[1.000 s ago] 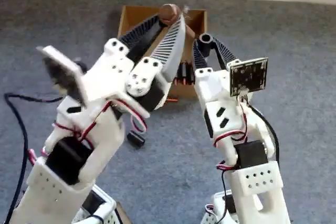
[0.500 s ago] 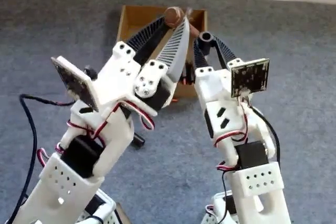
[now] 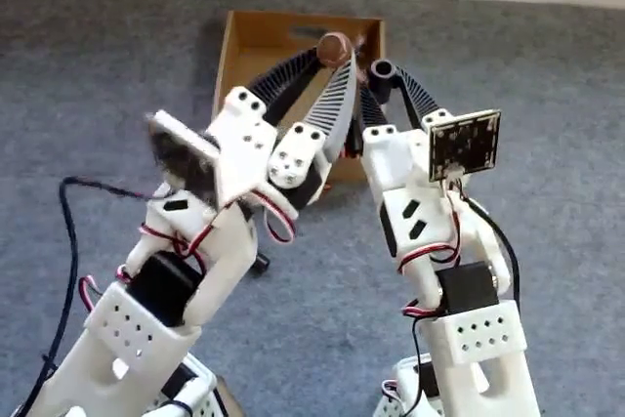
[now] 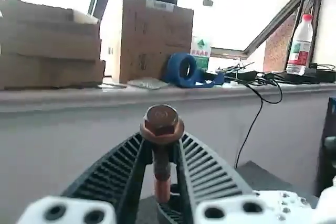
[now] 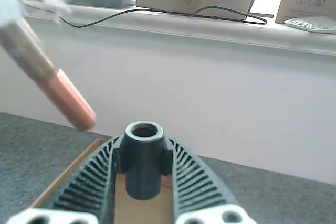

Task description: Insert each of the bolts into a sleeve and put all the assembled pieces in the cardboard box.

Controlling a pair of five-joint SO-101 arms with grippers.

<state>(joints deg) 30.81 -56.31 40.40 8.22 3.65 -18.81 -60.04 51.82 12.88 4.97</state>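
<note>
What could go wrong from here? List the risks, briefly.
1. The bolt is tilted, its tip beside the sleeve mouth; it may hit the rim, not enter.
2. The left gripper pinches the bolt just under its head; a push could pivot it.
3. The right gripper holds the sleeve near the box edge; a drop might land outside.

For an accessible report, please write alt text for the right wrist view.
The right tool holds a black sleeve upright, opening upward. A copper bolt hangs near the opening, not inside; the cardboard box lies below.
</note>
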